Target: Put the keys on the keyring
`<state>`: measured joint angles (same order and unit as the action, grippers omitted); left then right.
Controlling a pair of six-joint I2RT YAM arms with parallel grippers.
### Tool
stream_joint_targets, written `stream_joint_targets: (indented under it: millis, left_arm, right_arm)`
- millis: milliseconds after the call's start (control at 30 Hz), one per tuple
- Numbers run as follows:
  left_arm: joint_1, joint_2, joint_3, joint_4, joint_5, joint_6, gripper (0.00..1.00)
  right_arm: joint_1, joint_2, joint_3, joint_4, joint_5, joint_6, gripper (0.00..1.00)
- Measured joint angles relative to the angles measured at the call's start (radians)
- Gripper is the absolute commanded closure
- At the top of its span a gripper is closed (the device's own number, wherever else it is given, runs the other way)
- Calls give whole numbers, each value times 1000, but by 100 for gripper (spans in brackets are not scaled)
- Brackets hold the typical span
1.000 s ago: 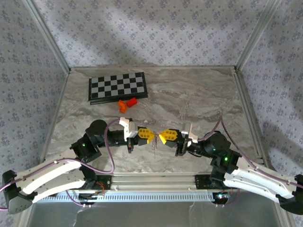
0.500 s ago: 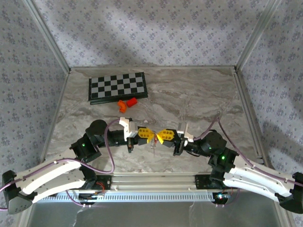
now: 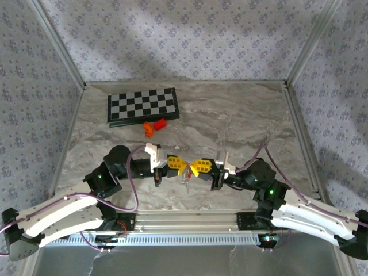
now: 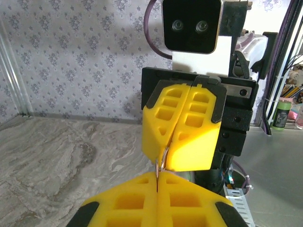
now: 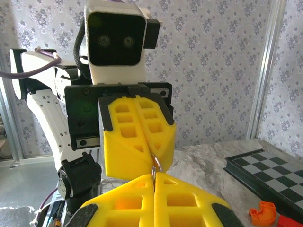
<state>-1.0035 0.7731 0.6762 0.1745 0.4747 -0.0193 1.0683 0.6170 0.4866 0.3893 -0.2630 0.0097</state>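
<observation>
Right gripper (image 3: 194, 167) nearer left gripper (image 3: 184, 165); keyring (image 4: 163, 157) between.

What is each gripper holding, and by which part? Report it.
The left gripper and right gripper, both shut, pinch the keyring by its thin wire ring, from opposite sides.

You had L gripper (image 3: 183, 165) & R gripper (image 3: 194, 167) nose to nose mid-table, tips touching, no way thru between. Chessboard (image 3: 142, 105) + orange blocks (image 3: 154, 126) took up far left. Table (image 3: 241, 115) far right was free. Frame rails (image 3: 58, 44) & walls hemmed both sides.
</observation>
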Motion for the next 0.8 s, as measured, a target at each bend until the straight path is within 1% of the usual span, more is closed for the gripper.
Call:
stream_joint_targets:
  millis: [800]
  left_arm:
    - [0, -14, 0, -22, 7, 3, 100]
  right_arm:
    - [0, -24, 0, 3, 6, 0, 100]
